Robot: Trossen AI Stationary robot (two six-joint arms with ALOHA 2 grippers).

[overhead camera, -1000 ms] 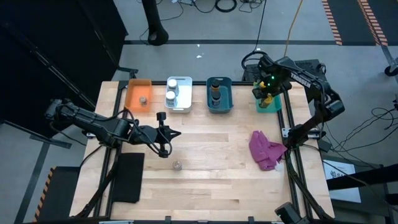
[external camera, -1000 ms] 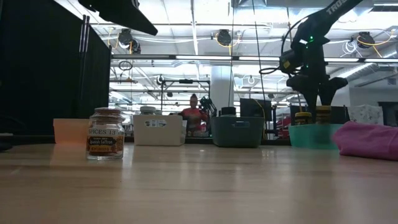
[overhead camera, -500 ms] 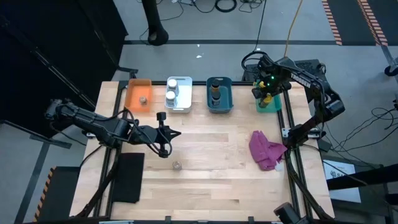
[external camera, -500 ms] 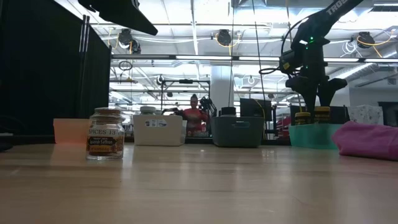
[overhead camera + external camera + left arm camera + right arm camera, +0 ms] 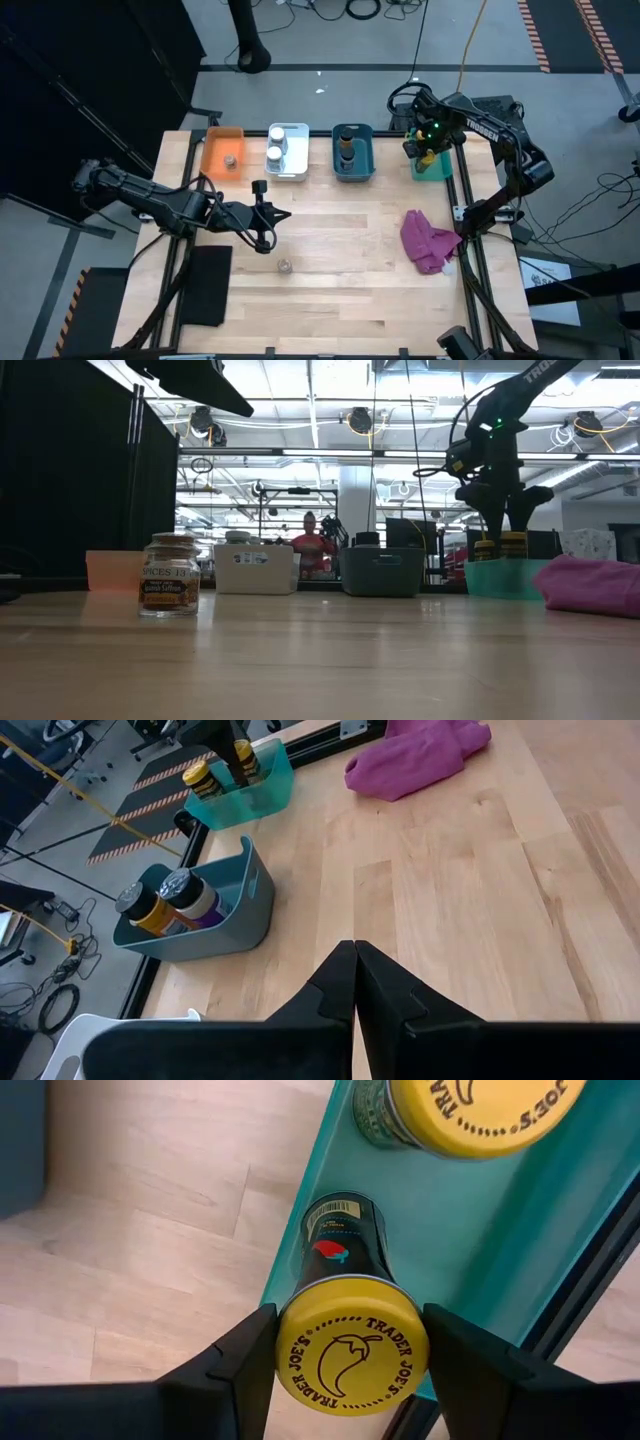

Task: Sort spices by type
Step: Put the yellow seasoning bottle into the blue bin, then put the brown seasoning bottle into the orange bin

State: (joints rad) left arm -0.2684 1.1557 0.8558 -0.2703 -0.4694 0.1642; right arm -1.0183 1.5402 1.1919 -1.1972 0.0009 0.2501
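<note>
Spice jars are almost all sorted into four bins along the far edge of the table (image 5: 350, 290). One jar (image 5: 229, 160) is seen in the orange bin (image 5: 224, 135). Two white-lidded jars (image 5: 275, 143) are seen in the white bin (image 5: 300, 150). Two dark-lidded jars (image 5: 165, 900) are seen in the blue bin (image 5: 368, 150). Two yellow-lidded jars (image 5: 352, 1342) are seen in the teal bin (image 5: 480, 1260). That makes seven jars put away, as far as can be counted.

One small jar (image 5: 285, 266) is left alone in the middle of the table, well apart from the bins, so it seems to be the last one to be sorted.

The right gripper (image 5: 345, 1355) is held over the teal bin, with its jaws spread on both sides of a yellow lid. The pads look to be just off the lid, so the jar seems to be let go or nearly so.

The left gripper (image 5: 355, 970) is held above the table near the lone jar, with its jaws pressed together and nothing between them.

A pink cloth (image 5: 428, 240) is also lying on the table.
</note>
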